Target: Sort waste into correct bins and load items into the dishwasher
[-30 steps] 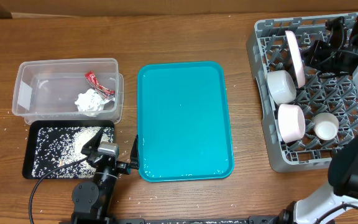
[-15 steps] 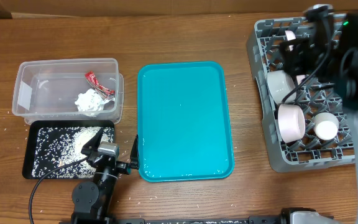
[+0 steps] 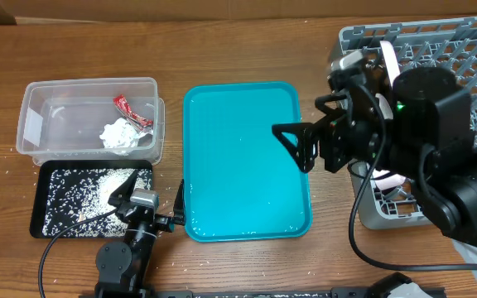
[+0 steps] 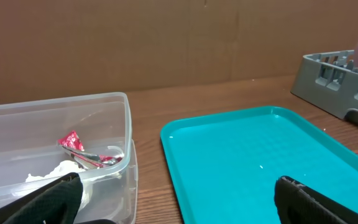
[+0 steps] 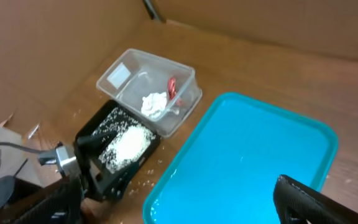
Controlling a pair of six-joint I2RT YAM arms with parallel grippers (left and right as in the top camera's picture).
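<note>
**Desk stock: waste binned, rack loaded, both arms empty-handed**

- Clear tub [image 3: 36,99], upper left. It holds the red wrapper [image 3: 131,112] and the tissue [image 3: 120,135], lying side by side; dry rubbish seems to be kept together here. The white label [image 3: 33,126] on its left wall looks blank. The wrapper's print is too small to read.
- Black tray [image 3: 44,223], just below the tub. The rice [image 3: 98,189] is heaped toward its right end, apart from the dry rubbish, presumably as food waste. A few stray grains lie on the desk [image 3: 247,41] around it.
- Teal tray [image 3: 243,157], centre. Bare; judged to be the serving tray, now unloaded.
- Dish rack [image 3: 354,41], right edge. It is mostly hidden under the right arm. One white plate [image 3: 385,54] stands on edge between pegs near its top. The other dishes and the chopsticks cannot be made out.
- Right arm's fingers [image 3: 295,147], raised over the teal tray's right border. They are spread wide with nothing between them.
- Left arm's fingers [image 3: 146,199], low at the bottom edge, between the black tray and the teal tray. They are spread wide and empty, and look parked.
- Legible writing or brands: none.
</note>
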